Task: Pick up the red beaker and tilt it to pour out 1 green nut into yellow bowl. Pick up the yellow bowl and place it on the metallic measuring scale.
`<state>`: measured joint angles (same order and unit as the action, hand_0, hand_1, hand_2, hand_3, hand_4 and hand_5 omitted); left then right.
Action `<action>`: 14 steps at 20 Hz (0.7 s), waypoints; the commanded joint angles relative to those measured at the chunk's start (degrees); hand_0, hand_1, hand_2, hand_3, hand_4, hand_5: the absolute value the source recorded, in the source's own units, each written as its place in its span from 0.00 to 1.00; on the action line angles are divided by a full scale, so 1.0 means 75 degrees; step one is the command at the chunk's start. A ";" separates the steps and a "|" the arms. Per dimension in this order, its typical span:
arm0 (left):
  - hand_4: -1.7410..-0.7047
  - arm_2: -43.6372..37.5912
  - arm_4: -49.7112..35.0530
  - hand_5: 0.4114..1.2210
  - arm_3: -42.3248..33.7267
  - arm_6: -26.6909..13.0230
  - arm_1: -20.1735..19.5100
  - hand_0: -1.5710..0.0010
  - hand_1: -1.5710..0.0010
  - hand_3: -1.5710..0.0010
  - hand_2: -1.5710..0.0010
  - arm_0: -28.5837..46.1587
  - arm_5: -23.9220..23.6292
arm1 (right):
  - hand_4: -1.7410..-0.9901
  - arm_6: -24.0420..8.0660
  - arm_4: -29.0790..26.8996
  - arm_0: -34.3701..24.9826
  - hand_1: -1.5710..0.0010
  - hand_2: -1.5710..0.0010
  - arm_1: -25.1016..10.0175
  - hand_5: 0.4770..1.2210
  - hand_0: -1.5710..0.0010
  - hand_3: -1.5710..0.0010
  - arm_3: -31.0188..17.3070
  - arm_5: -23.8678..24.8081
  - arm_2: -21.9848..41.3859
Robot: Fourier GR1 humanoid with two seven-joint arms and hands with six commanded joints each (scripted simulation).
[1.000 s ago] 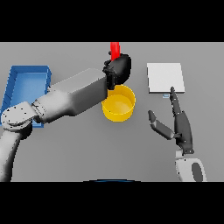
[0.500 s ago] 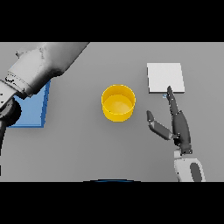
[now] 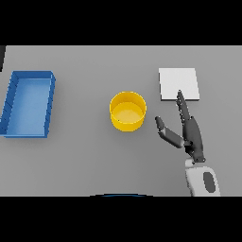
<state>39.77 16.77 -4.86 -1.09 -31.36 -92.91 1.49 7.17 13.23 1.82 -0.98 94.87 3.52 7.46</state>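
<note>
The yellow bowl [image 3: 127,111] stands upright near the middle of the table, and its inside shows only yellow. The metallic measuring scale [image 3: 178,84], a flat pale square, lies to its back right. My right hand [image 3: 191,134] rests open just right of the bowl, apart from it. Its fingers point toward the scale's near edge and its thumb points toward the bowl. The red beaker is out of view. Only a dark sliver of my left hand [image 3: 2,57] shows at the far left edge.
A blue rectangular tray [image 3: 10,101] lies at the left side of the table, well apart from the bowl.
My left arm, which held the red beaker over the bowl, has swung away to the left and almost out of view, taking the beaker with it. The right hand has barely moved.
</note>
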 commanded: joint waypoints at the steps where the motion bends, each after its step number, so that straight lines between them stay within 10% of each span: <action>1: 0.00 -0.0202 -0.0336 1.00 0.0132 -0.0182 -0.0078 0.00 0.00 0.05 0.00 0.0211 -0.0204 | 0.88 0.0119 -0.0034 0.0071 1.00 1.00 -0.0071 0.21 1.00 1.00 0.0049 -0.0070 -0.0004; 14: 0.00 -0.1712 -0.3692 1.00 -0.0166 -0.1528 -0.0559 0.00 0.00 0.13 0.00 0.2948 -0.1783 | 0.73 0.0150 0.0021 0.0009 1.00 1.00 -0.0344 0.30 1.00 1.00 0.0026 -0.0268 0.0022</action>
<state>26.95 -11.10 -6.10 -12.40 -35.52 -70.73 -11.82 8.22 13.39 1.88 -3.57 95.07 1.52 7.62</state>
